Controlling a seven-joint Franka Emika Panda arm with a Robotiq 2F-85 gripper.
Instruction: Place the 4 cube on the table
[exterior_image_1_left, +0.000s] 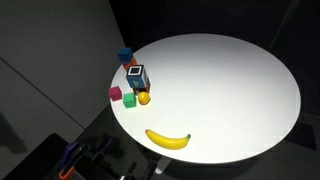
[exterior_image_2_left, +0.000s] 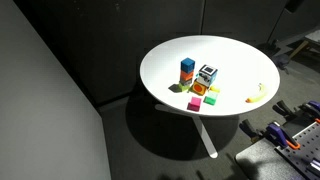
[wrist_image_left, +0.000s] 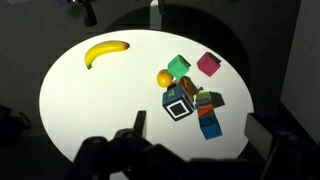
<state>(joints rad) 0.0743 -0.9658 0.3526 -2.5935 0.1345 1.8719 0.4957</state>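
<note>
The 4 cube (wrist_image_left: 180, 106), with black edges and a white top face bearing a dark mark, sits on top of another block in a cluster near the edge of the round white table (wrist_image_left: 100, 100). It shows in both exterior views (exterior_image_1_left: 136, 72) (exterior_image_2_left: 207, 74). My gripper (wrist_image_left: 199, 124) is open and empty. Its two dark fingers frame the bottom of the wrist view, well above the cluster and touching nothing.
Around the 4 cube are a blue cube (wrist_image_left: 210, 128), a small stack (exterior_image_2_left: 187, 68), a green cube (wrist_image_left: 179, 66), a pink cube (wrist_image_left: 208, 64) and an orange ball (wrist_image_left: 164, 78). A banana (wrist_image_left: 105, 52) lies apart from them. The surroundings are dark.
</note>
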